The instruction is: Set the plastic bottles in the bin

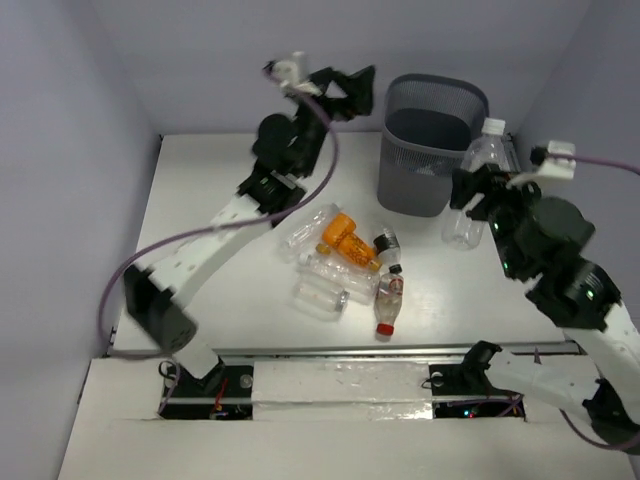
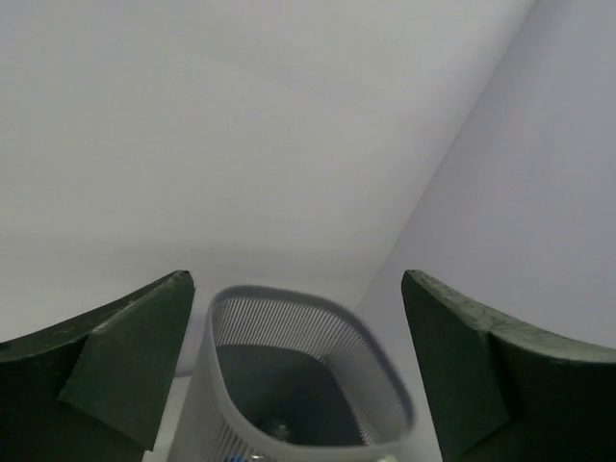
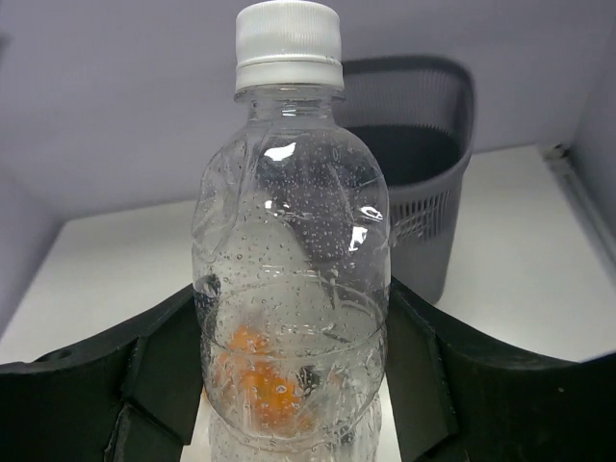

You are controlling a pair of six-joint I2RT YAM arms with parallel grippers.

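The dark grey mesh bin [image 1: 430, 150] stands at the back of the table. My right gripper [image 1: 480, 197] is shut on a clear crinkled bottle with a white cap [image 1: 482, 150] and holds it upright, just right of the bin. In the right wrist view the bottle [image 3: 294, 269] fills the space between the jaws [image 3: 294, 385], with the bin [image 3: 423, 183] behind it. My left gripper [image 1: 352, 92] is open and empty, raised beside the bin's left rim; its view looks down into the bin [image 2: 298, 385]. An orange bottle [image 1: 345, 238], a dark-capped bottle [image 1: 385, 243], a red-capped bottle [image 1: 388, 300] and clear bottles [image 1: 320, 295] lie mid-table.
Grey walls enclose the table at the back and on both sides. The pile of bottles lies between the two arms, in front of the bin. A purple cable [image 1: 240, 225] loops along the left arm. A white rail [image 1: 340, 385] runs along the near edge.
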